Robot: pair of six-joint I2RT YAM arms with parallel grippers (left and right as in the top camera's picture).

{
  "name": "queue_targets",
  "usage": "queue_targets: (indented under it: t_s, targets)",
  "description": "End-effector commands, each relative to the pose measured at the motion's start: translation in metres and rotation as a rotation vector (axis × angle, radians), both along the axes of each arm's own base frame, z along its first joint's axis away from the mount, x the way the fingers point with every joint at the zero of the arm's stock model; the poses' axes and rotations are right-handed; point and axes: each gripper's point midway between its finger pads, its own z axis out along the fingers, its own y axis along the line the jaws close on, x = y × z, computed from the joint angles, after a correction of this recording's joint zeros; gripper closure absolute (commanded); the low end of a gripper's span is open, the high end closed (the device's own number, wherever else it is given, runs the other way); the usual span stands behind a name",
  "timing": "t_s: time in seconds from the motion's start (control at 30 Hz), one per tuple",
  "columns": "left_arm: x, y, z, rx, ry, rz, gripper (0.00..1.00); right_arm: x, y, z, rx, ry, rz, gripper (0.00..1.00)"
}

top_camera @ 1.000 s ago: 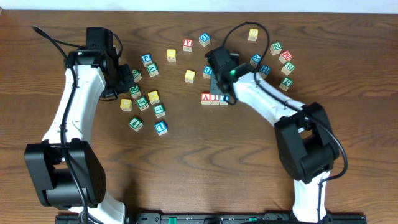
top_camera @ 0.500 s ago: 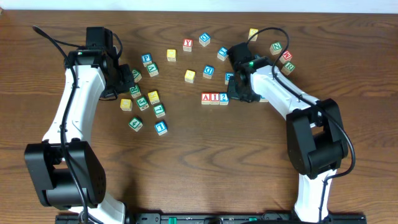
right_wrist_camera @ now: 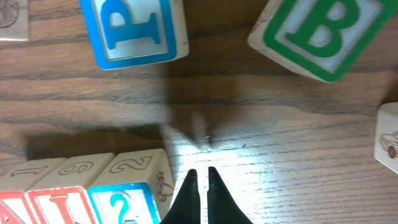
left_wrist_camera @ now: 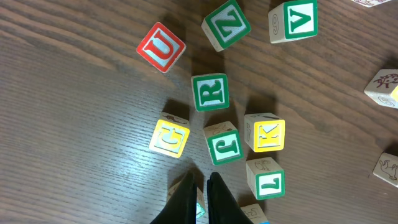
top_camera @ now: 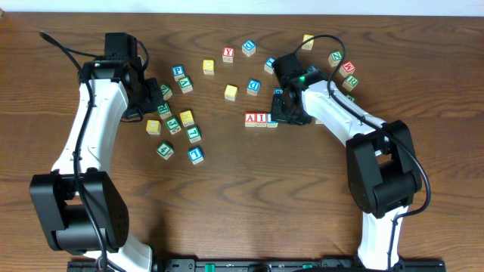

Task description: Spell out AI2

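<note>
Blue 2 block (right_wrist_camera: 121, 205) beside right jaws

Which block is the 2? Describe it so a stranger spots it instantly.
Near the middle of the brown wooden table, three wooden letter blocks sit side by side in a row, just by the right gripper. The square wooden block with the blue 2 is the row's right end; its neighbours, A and I, are printed in red.
</note>
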Motion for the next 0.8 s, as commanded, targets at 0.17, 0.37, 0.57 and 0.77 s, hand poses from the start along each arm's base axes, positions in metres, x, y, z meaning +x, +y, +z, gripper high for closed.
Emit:
queue_targets:
  t_s: [0.17, 0.37, 0.57, 0.77]
  targets:
    - [0.0016, 0.0034, 0.0006, 0.014, 0.000, 0.000, 0.92, -0.0004, 0.0147, 0.0170, 0.067, -0.027, 0.060, 0.99]
    - [0.0016, 0.0034, 0.0006, 0.014, 0.000, 0.000, 0.92, 0.0007, 0.0158, 0.0174, 0.072, -0.031, 0.061, 0.99]
    - [0.0015, 0.0034, 0.0006, 0.014, 0.000, 0.000, 0.92, 0.0028, 0.0171, 0.0181, 0.077, -0.040, 0.062, 0.99]
    - [0.0015, 0.0034, 0.0006, 0.014, 0.000, 0.000, 0.92, 0.0030, 0.0169, 0.0181, 0.076, -0.041, 0.061, 0.99]
